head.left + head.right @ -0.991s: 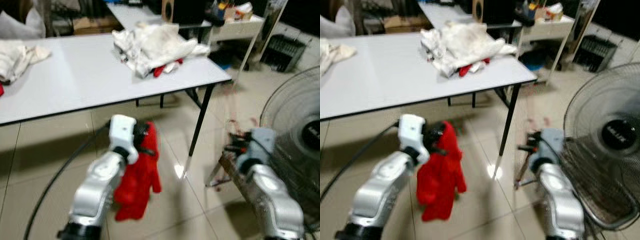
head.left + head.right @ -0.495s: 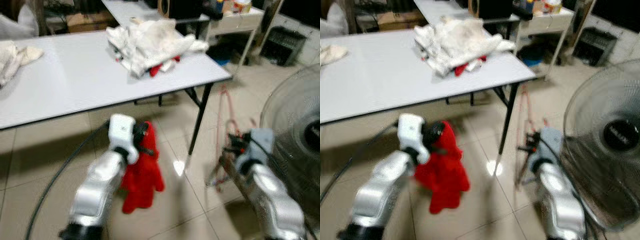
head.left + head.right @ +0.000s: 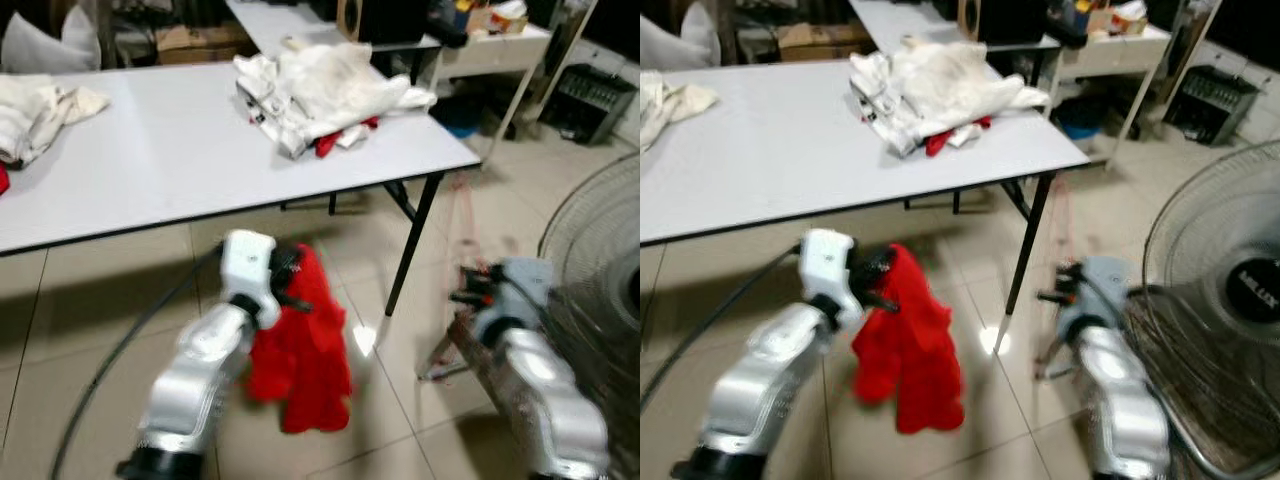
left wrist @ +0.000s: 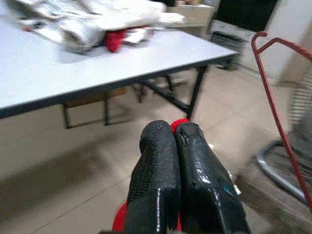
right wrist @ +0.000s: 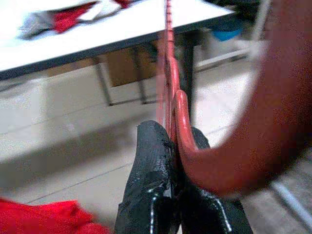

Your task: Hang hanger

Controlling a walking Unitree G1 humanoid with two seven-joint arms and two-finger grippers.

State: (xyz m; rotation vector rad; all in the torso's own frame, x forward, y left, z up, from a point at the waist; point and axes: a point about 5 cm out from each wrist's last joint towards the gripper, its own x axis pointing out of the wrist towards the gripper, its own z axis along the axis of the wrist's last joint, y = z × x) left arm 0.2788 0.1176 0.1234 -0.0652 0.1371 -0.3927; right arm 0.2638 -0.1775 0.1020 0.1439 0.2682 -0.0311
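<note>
Soft red cloth (image 3: pixel 300 345) hangs above glossy floor tiles (image 3: pixel 60 330); the tabletop (image 3: pixel 150 150) is smooth matt white, the hanger (image 4: pixel 273 107) thin red wire.

White table (image 3: pixel 150 160) w/ white clothes pile (image 3: pixel 325 85); fan (image 3: pixel 1225 310) on right

Your two glossy silver arms, white wrist housings, black cable trailing off the left arm, textured black fingers (image 4: pixel 156 185).
</note>
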